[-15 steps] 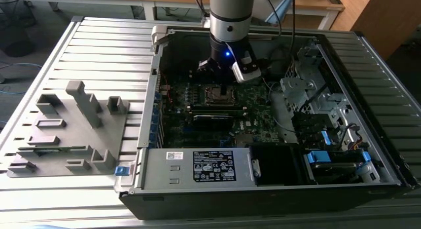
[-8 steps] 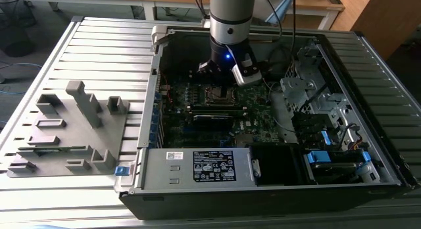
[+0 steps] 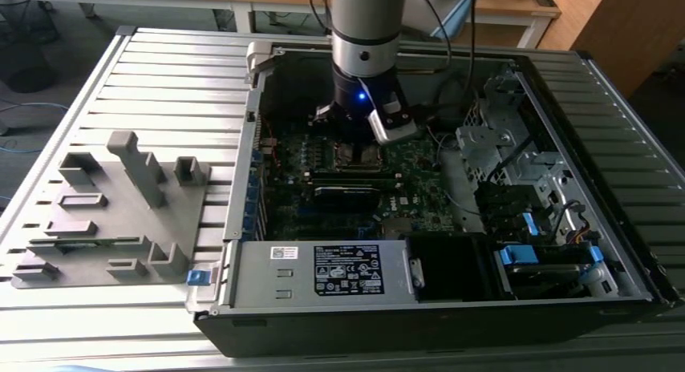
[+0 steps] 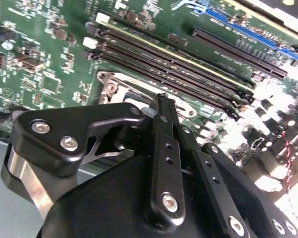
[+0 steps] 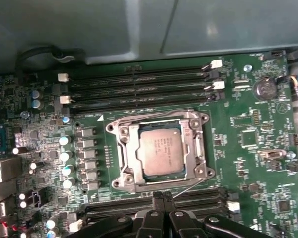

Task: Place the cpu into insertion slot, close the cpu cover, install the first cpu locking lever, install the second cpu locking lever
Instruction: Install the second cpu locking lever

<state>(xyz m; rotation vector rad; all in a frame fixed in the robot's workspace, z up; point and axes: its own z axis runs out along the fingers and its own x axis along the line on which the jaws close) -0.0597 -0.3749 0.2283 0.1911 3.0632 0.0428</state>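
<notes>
The cpu, a small silver-grey square, sits in the socket on the green motherboard. The silvery cpu cover lies flat around it, and the chip shows through its square opening. A thin wire lever slants from the socket's corner toward my fingertips. My gripper hovers at the socket's edge with its black fingers pressed together, and I see nothing between them. In the exterior view the gripper hangs inside the open computer case over the socket.
Black memory slots run along both sides of the socket, and a row of capacitors stands beside it. A long black card, the power supply and drive bays crowd the case. A grey fixture lies at the exterior view's left.
</notes>
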